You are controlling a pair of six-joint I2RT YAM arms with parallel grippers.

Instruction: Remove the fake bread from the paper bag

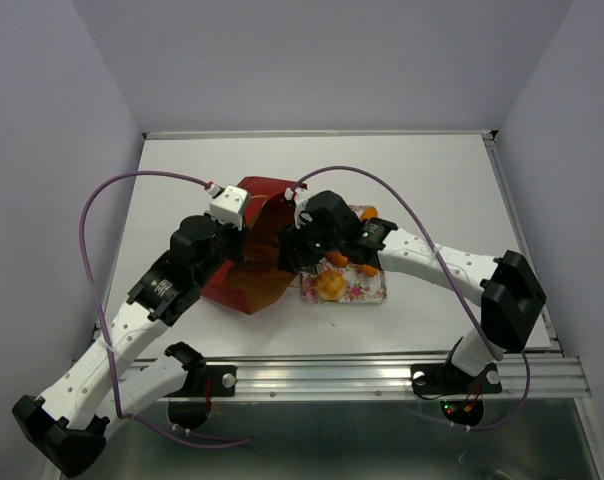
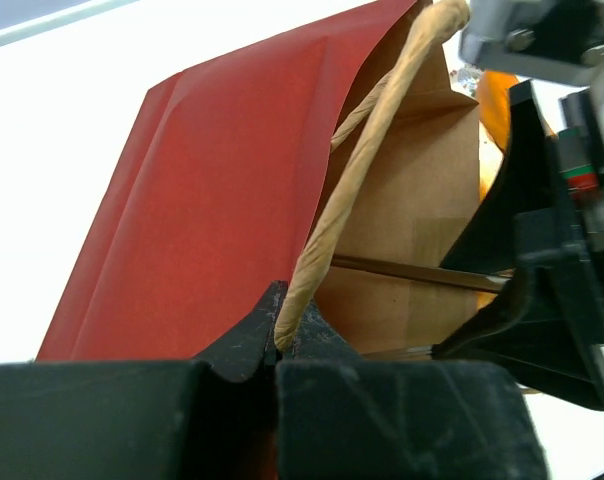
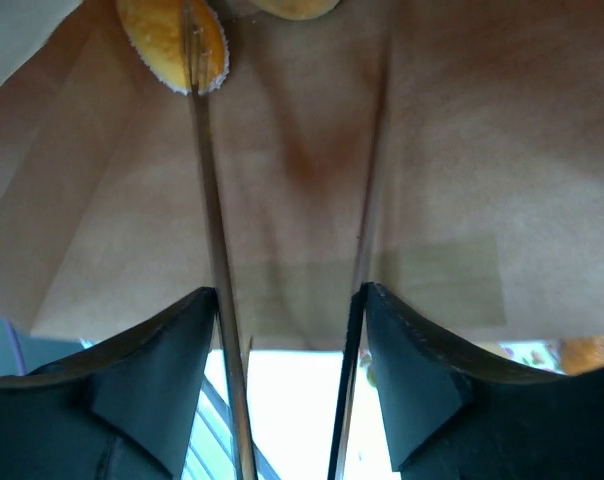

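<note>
White table (image 1: 182,180) bearing the paper bag (image 1: 244,285), which lies on its side at the centre, red outside and brown kraft inside, mouth turned to the right. Just right of the bag's mouth, touching or nearly so, a floral tray (image 1: 367,292) carries a round bun (image 1: 330,287) and further orange pieces (image 1: 366,268). Of the fake bread (image 3: 172,45), at least two pieces lie deep inside the bag, seen past the right gripper (image 3: 287,293), whose fingers stand apart within the mouth, holding a pair of thin tongs, spread open. At the bag's left rim, the left gripper (image 2: 278,345) is clenched on the bag's twisted cord handle (image 2: 352,180).
</note>
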